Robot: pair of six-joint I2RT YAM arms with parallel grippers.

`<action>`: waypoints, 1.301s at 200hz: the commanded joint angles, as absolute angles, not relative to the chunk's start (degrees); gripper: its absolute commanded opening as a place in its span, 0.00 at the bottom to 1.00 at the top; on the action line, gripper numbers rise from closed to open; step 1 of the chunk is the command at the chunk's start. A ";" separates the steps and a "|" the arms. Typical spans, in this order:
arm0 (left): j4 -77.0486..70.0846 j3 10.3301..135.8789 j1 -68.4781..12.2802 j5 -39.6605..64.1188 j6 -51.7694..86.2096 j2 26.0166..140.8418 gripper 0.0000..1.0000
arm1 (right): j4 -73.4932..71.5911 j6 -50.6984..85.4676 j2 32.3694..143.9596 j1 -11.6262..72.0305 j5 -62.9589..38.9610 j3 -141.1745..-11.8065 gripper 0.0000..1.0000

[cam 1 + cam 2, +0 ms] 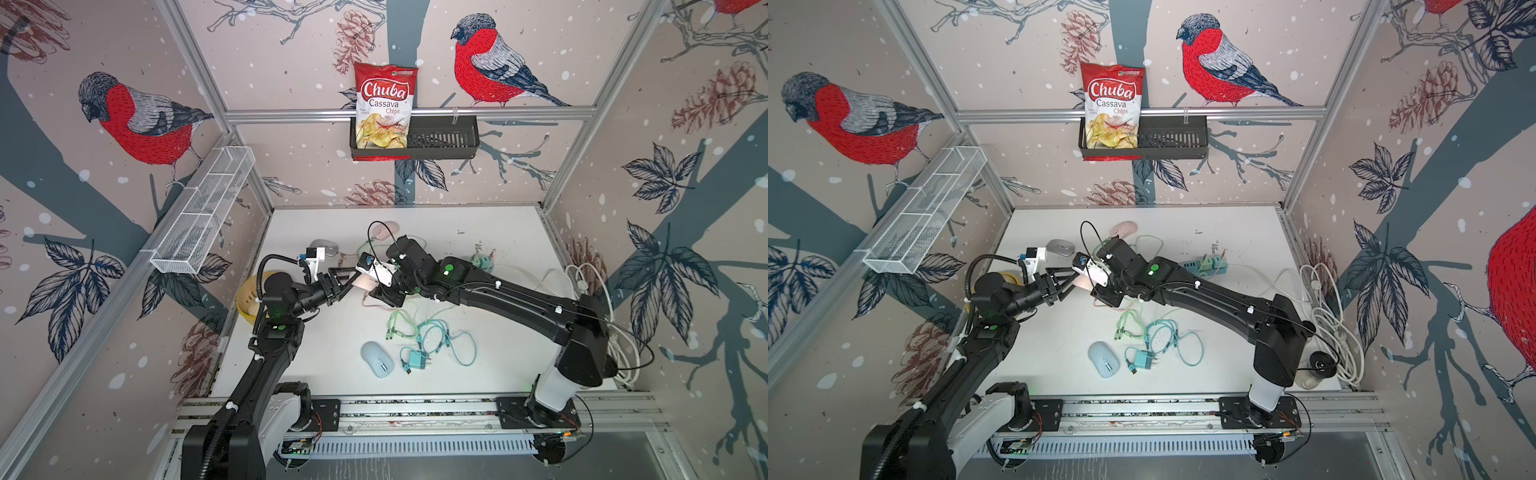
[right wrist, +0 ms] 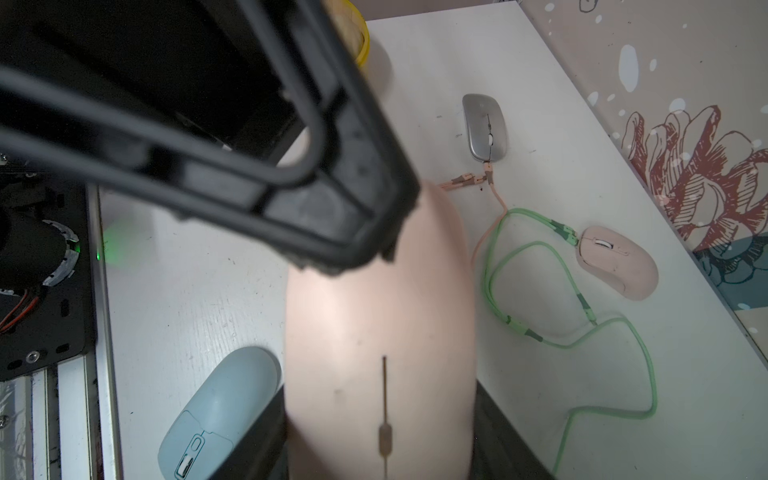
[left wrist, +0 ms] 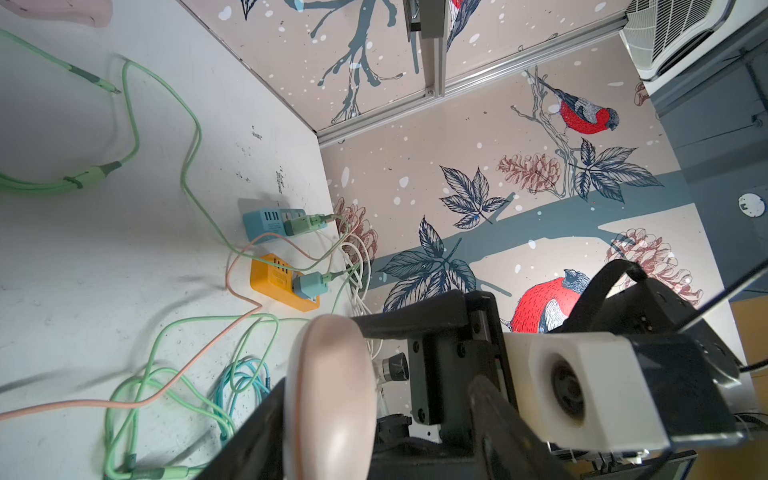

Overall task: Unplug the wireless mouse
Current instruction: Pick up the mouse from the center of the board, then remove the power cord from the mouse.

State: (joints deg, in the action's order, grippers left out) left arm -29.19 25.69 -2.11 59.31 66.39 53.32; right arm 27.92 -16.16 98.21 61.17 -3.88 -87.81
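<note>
mouse (image 2: 380, 316) up off the table (image 1: 478, 232), clamped in the right claw (image 2: 382, 436); left claw (image 1: 353, 279) straddles its end, grip unclear. plug's hidden: next wants a firm brace, then a straight pull.

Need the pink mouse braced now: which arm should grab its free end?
Left. The left gripper straddles the free end of the pink mouse, jaws open; the right gripper is busy holding the other end.

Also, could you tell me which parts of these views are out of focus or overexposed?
Right wrist view: the held pink mouse sits close to the lens and is soft, while the grey mouse is sharp. Left wrist view: same mouse blurred, orange power strip crisp. Both top views: sharp overall, that mouse washed out pale.
</note>
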 commanded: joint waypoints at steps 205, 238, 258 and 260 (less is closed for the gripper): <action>-43.90 26.90 2.65 69.24 72.84 59.96 0.00 | 10.41 -1.80 79.85 49.86 -24.18 -65.39 0.58; -46.67 26.03 2.46 69.87 75.80 58.90 0.00 | 14.70 -4.94 85.99 51.24 -24.25 -71.70 0.52; -46.19 25.49 2.40 69.80 75.81 57.99 0.00 | 15.12 -5.53 88.38 52.34 -24.52 -73.83 0.50; -46.15 25.49 2.47 69.83 75.84 57.94 0.00 | 15.12 -5.60 88.54 52.46 -24.63 -73.98 0.49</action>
